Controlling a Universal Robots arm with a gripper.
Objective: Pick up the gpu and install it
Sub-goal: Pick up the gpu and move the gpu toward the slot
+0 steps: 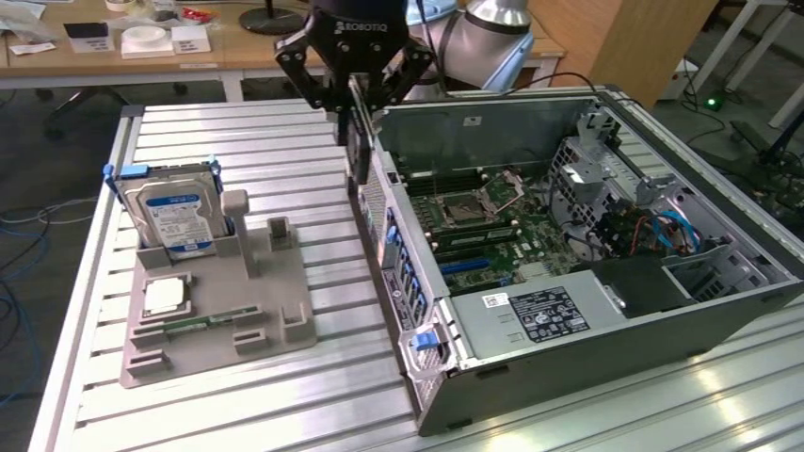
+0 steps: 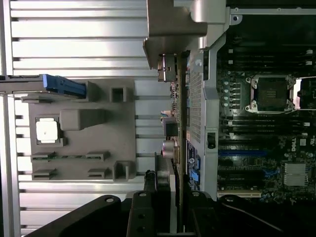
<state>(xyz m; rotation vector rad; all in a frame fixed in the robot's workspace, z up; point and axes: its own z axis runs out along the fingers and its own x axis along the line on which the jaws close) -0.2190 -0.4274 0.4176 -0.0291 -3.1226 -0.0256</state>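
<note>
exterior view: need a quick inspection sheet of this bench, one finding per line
surface: slatted metal table, grey parts holder on it beside the open computer case
job's things: graphics card hangs upright by the case's wall on the exterior view's left, not in a slot
clutter: hard drive upright in the holder; processor chip flat and memory stick on its edge in it
grippers: gripper opening at the graphics card's top edge
cables: orange and blue cables inside the case; loose cables on the floor
surroundings: wooden desk behind, small items on it
</note>
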